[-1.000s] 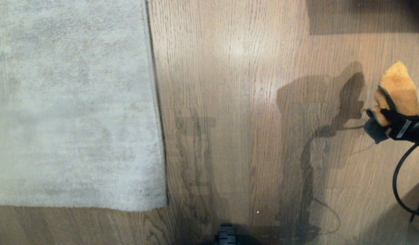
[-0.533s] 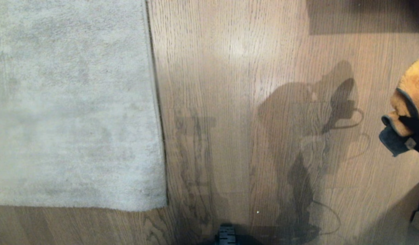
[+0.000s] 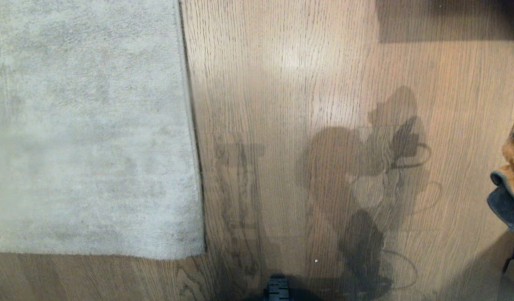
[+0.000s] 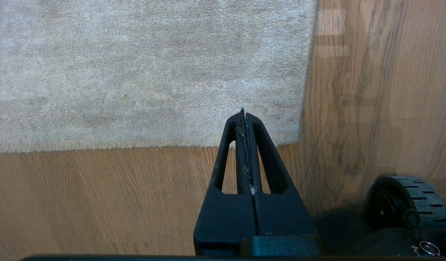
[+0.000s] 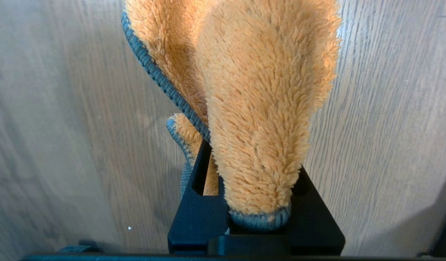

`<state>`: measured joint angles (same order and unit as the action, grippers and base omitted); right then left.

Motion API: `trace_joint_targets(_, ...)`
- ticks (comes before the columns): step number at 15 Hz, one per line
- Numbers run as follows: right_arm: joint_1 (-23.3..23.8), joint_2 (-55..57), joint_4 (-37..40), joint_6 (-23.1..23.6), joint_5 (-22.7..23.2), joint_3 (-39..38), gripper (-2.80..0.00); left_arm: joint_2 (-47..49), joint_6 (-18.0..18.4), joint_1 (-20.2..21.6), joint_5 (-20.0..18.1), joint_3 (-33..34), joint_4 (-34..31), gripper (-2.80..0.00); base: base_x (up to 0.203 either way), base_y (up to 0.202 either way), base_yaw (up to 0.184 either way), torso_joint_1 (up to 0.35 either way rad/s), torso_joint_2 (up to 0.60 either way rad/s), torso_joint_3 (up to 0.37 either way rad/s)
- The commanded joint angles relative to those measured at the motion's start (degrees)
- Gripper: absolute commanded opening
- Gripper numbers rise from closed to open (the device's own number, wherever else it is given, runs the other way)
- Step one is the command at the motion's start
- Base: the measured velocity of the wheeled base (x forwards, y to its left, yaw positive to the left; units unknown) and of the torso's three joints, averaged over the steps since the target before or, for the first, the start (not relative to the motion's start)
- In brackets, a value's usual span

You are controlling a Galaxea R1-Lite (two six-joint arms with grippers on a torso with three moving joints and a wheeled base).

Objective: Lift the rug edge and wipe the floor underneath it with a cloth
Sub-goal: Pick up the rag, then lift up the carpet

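Pale grey short-pile rug (image 3: 90, 125), matted and faintly mottled, flat on the floor (image 3: 282, 83); straight rug edge (image 3: 194, 138) down to a squared near corner, no lift visible. Brown wood-grain planks, smooth and slightly glossy, with dark streaky grain and soft arm shadows across the middle. Cloth (image 3: 510, 175) at the far right margin of the head view, well apart from the rug: fluffy orange-tan pile, bound in a ribbed grey-blue hem, with a dark grey part hanging lowest. In the right wrist view, right gripper (image 5: 244, 188) clamped on the cloth (image 5: 259, 108), black wedge-shaped fingers (image 5: 199, 203) pinching the bunched fabric, plush folds bulging beyond the tips, above bare planks. In the left wrist view, left gripper (image 4: 244, 116) above the rug corner (image 4: 292, 134): matte black tapered fingers (image 4: 232, 156) pressed flat together, empty, wisps of lint along the seam. Ribbed black wheel (image 4: 411, 199) of the base beside it.
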<state>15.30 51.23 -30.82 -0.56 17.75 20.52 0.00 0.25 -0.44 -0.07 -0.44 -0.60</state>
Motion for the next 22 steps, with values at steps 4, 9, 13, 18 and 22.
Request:
trace_joint_targets(4, 0.0, -15.0, 9.8, 0.9, 0.0, -1.5, -2.8, 0.0, 0.0, 0.0, 0.0, 0.0, 0.0, -2.8, 0.0, 0.0, 0.0, 0.0, 0.0, 0.0)
trace_joint_targets(9, -2.1, -30.2, 26.5, 2.2, -0.9, -1.8, -2.8, 0.0, 0.0, 0.0, 0.0, 0.0, 0.0, -2.8, 0.0, 0.0, 0.0, 0.0, 0.0, 0.0)
trace_joint_targets(13, -4.2, -35.1, 33.7, 5.4, -5.7, -2.6, -2.8, 0.0, 0.0, 0.0, 0.0, 0.0, 0.0, -2.8, 0.0, 0.0, 0.0, 0.0, 0.0, 0.0)
trace_joint_targets(18, -8.1, -35.0, 33.7, 5.7, -8.7, -3.3, -2.8, 0.0, 0.0, 0.0, 0.0, 0.0, 0.0, -2.8, 0.0, 0.0, 0.0, 0.0, 0.0, 0.0)
trace_joint_targets(22, -16.4, -39.0, 35.0, 6.3, -18.5, -4.6, -2.8, 0.0, 0.0, 0.0, 0.0, 0.0, 0.0, -2.8, 0.0, 0.0, 0.0, 0.0, 0.0, 0.0)
